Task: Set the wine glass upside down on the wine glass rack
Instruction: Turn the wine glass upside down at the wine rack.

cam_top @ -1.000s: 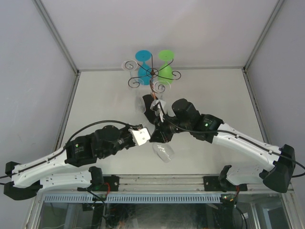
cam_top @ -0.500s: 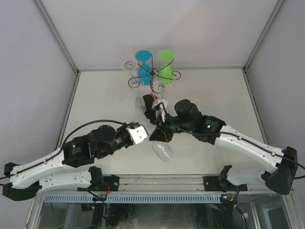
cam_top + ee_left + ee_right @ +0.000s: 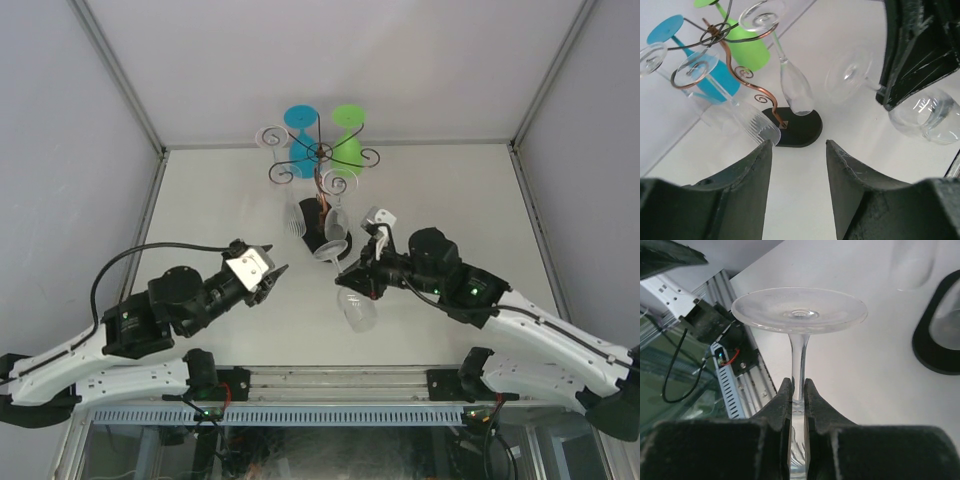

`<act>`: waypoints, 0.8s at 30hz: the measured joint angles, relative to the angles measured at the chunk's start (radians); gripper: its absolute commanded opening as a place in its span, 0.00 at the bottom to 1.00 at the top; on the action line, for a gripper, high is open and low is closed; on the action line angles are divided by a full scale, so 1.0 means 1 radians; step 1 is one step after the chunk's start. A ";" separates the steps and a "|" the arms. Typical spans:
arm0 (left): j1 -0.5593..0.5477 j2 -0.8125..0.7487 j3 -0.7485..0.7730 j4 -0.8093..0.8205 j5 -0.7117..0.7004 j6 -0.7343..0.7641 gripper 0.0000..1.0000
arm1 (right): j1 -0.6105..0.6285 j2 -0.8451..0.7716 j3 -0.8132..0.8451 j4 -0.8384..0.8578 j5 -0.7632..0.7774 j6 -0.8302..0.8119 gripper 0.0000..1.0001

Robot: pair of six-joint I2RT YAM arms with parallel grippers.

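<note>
My right gripper (image 3: 798, 390) is closed on the stem of the clear wine glass (image 3: 799, 314). The pads pinch the stem partway along. The round foot stands just beyond my fingertips, and the bowl lies on the other side of them, toward the front of the table. In the overhead view the foot faces the wine glass rack (image 3: 318, 152), whose black oval base sits near it, just ahead of these fingers. My left gripper (image 3: 797, 147) stands open with nothing between its jaws. The held glass lies to the right of them and the rack straight ahead. On the rack hang, bowls down, a blue glass (image 3: 300, 122), a green glass (image 3: 348, 140), a clear flute (image 3: 796, 92) and a ribbed clear glass (image 3: 752, 122).
</note>
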 measured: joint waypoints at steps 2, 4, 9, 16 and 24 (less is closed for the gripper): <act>0.006 -0.011 0.000 0.000 -0.017 -0.041 0.52 | -0.013 -0.055 -0.039 0.014 0.028 0.000 0.00; 0.027 -0.019 0.000 0.000 -0.014 -0.077 0.52 | -0.026 -0.105 -0.069 0.027 0.060 -0.002 0.00; 0.229 -0.045 -0.003 -0.002 0.078 -0.189 0.52 | -0.063 -0.238 -0.148 0.090 0.137 -0.024 0.00; 0.494 -0.130 -0.019 -0.003 0.225 -0.328 0.52 | -0.181 -0.343 -0.257 0.206 0.159 -0.078 0.00; 0.517 -0.237 -0.089 -0.072 0.231 -0.410 0.52 | -0.370 -0.323 -0.361 0.424 0.104 -0.111 0.00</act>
